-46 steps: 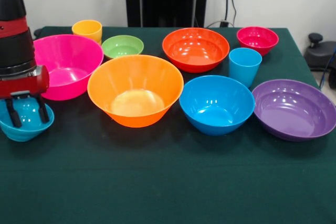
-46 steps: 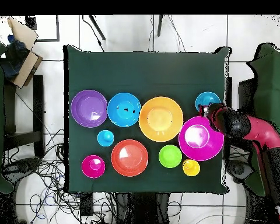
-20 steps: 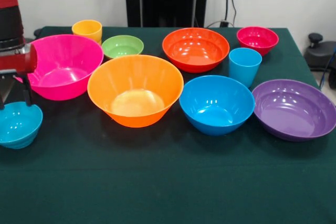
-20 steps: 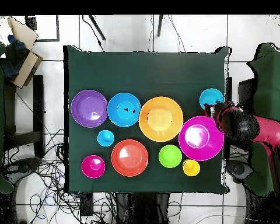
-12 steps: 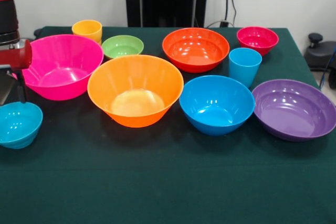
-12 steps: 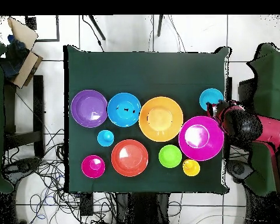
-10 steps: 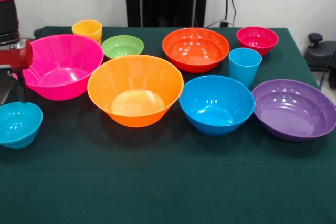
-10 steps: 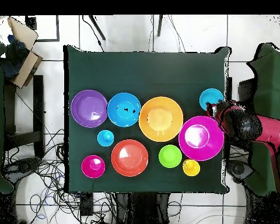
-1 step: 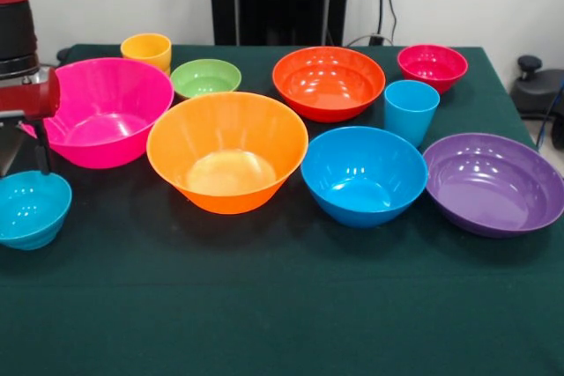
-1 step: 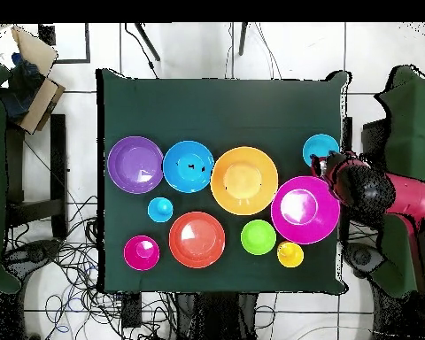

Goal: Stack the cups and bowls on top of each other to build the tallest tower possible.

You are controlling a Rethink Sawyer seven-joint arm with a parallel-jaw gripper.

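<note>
Teal small bowl (image 9: 30, 209) sits at the front view's lower left, under the gripper (image 9: 19, 143); its jaws are open. Bowls and cups stand unstacked around the large orange bowl (image 9: 226, 151).

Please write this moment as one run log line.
end effector: above teal bowl, grip open | tower: none | bowls, cups: all separate

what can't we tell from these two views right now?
- Whether the gripper finger seen in the front view touches the teal bowl: it sits just behind the rim; contact unclear in both views.
- Yellow cup: its base is hidden behind the pink bowl in the front view.
</note>
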